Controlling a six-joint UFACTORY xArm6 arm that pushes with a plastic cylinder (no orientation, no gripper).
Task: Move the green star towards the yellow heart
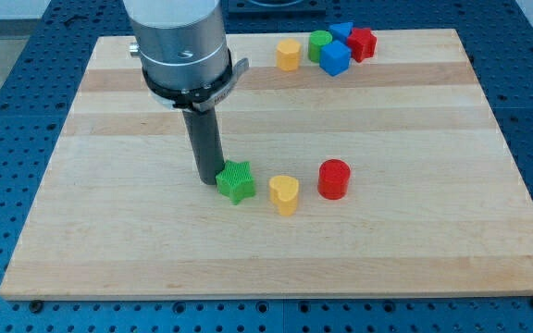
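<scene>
The green star (236,181) lies near the middle of the wooden board (109,231). The yellow heart (284,194) lies just to its right, a small gap between them. My tip (207,178) rests on the board against the star's left side. The dark rod rises from there to the arm's grey body at the view's top left.
A red cylinder (333,178) stands right of the yellow heart. At the view's top a cluster holds a yellow block (289,55), a green cylinder (319,44), a blue block (335,58), another blue block (342,32) and a red block (363,43).
</scene>
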